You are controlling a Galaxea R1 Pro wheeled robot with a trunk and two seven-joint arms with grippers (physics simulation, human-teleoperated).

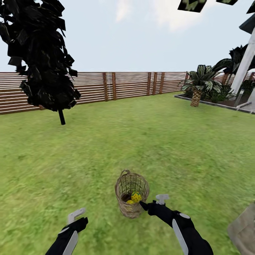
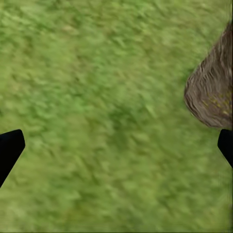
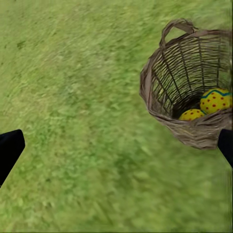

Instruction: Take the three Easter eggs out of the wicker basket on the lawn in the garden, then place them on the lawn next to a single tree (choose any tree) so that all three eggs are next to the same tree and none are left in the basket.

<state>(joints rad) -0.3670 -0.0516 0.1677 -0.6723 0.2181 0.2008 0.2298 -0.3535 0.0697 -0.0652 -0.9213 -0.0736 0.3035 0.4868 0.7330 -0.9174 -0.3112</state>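
Woven wicker basket [image 3: 194,82], dotted eggs [image 3: 215,101], grass [image 1: 141,141]

Two arms are seen at the bottom of the head view, both clad in glossy black casing. On the left arm [image 1: 67,239], at the lower left, a long pale grey panel is set into the black shell, and a small grey patch is seen nearer the wrist. The right arm [image 1: 180,230], at the lower right, carries a similar elongated grey panel and an oval grey patch. Each arm is ended by a light grey, angular gripper: the left gripper [image 1: 76,214] and the right gripper [image 1: 162,198]. In both wrist views, black tips, probably the fingers [image 2: 8,150] [image 3: 8,150], are seen at the side edges.
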